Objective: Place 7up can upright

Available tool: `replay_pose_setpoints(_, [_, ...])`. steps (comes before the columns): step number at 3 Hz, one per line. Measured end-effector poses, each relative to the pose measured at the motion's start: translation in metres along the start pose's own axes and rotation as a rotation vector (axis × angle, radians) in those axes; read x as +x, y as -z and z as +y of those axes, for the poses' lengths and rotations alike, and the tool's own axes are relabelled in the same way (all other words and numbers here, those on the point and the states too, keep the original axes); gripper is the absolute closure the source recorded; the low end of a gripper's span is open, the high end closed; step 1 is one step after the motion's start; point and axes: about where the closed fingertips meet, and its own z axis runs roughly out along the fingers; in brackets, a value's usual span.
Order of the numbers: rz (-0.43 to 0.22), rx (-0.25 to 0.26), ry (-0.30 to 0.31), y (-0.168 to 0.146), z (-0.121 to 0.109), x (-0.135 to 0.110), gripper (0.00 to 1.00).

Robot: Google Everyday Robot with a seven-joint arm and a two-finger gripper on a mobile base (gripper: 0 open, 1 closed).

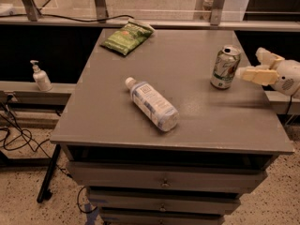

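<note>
End effector [248, 63] at three o'clock: two blocky cream fingers [255, 74], apart, on a rounded white wrist [287, 76].

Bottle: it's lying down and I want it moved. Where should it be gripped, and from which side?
I'd grip the bottle mid-body from above, jaws across its long axis: it lies flat, cap pointing far-left. The gripper is open at the right, beside the upright can.

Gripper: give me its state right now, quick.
Gripper: open, holding nothing, at the table's right edge just right of the upright 7up can.
</note>
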Motion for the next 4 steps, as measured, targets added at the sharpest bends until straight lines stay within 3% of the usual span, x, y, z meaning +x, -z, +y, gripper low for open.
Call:
replay_pose_setpoints(1, [0.014, 0.104, -0.022, 0.042, -0.027, -0.027, 0.0])
replay_pose_setpoints(3, [-0.012, 0.244, -0.02, 0.127, -0.044, -0.089, 0.0])
replay_pose_setpoints(4, [-0.012, 0.244, -0.02, 0.127, -0.044, -0.089, 0.0])
